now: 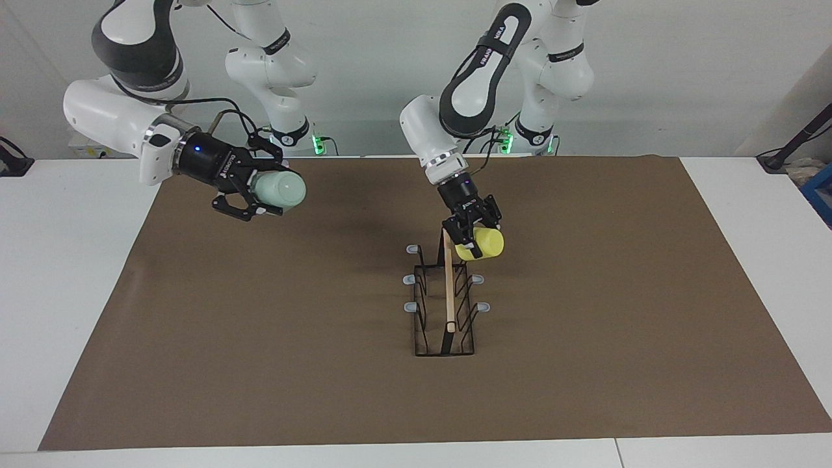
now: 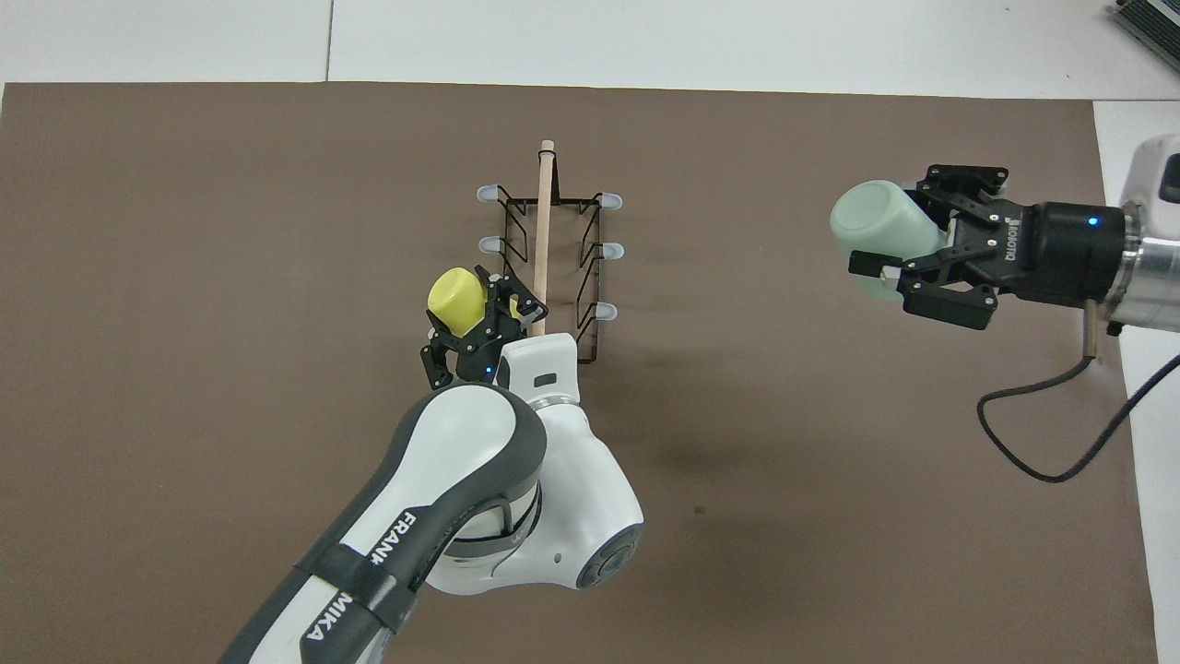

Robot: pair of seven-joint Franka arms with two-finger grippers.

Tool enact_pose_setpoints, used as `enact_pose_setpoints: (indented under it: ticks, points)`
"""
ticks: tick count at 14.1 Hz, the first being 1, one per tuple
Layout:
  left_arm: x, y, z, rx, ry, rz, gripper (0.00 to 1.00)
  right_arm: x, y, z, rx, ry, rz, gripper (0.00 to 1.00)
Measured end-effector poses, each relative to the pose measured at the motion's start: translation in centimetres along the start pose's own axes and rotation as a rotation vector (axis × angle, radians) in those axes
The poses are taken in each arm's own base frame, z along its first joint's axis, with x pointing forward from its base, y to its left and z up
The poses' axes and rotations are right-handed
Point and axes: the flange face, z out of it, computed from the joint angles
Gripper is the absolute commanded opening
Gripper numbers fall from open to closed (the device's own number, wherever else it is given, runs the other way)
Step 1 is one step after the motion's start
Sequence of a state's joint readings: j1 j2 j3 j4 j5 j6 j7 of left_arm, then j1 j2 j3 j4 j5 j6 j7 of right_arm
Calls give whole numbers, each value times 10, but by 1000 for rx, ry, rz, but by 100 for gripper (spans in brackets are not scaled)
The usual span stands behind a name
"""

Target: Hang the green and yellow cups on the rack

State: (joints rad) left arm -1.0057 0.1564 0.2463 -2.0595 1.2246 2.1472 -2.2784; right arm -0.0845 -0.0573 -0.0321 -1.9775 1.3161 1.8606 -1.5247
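The rack (image 1: 448, 286) stands mid-mat, with a wooden bar on top and grey-tipped pegs on both sides. My left gripper (image 1: 469, 239) is opening to let go of the yellow cup (image 1: 486, 243), which is on its side against the rack's end nearest the robots, on the left arm's side. The cup covers the peg there, so I cannot tell whether it sits on that peg. In the overhead view the yellow cup (image 2: 456, 300) lies beside the rack (image 2: 543, 231). My right gripper (image 1: 260, 192) is shut on the green cup (image 1: 281, 189) and holds it sideways in the air over the mat's right-arm end.
A brown mat (image 1: 585, 364) covers most of the white table (image 1: 747, 312). Five other grey-tipped pegs show bare, such as one peg (image 1: 411, 249). A black cable (image 2: 1042, 443) hangs from the right arm.
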Motion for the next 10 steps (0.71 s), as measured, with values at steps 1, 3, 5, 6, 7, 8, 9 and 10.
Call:
enact_pose_setpoints:
  ticks: [1, 3, 5, 6, 7, 8, 9, 10]
  points:
    - [1, 1, -1, -2, 0, -3, 100, -1, 0, -5, -7, 38, -6, 0]
    - [0, 6, -8, -11, -7, -9, 100, -5, -2, -3, -7, 130, -3, 0]
    - [-1, 13, -20, -21, -27, -29, 100, -19, -1, 5, -22, 209, 21, 0]
    - [3, 18, -24, -28, -31, -39, 100, -28, -1, 13, -31, 254, 29, 0]
    - [9, 22, -27, -35, -31, -44, 100, -38, -2, 27, -47, 299, 32, 0]
    - [19, 25, -30, -39, -32, -40, 100, -49, -4, 46, -71, 334, 33, 0]
    - [30, 26, -30, -34, -37, -28, 100, -58, -8, 66, -95, 358, 32, 0]
    - [43, 25, -25, -20, -46, -5, 100, -66, -14, 87, -114, 378, 32, 0]
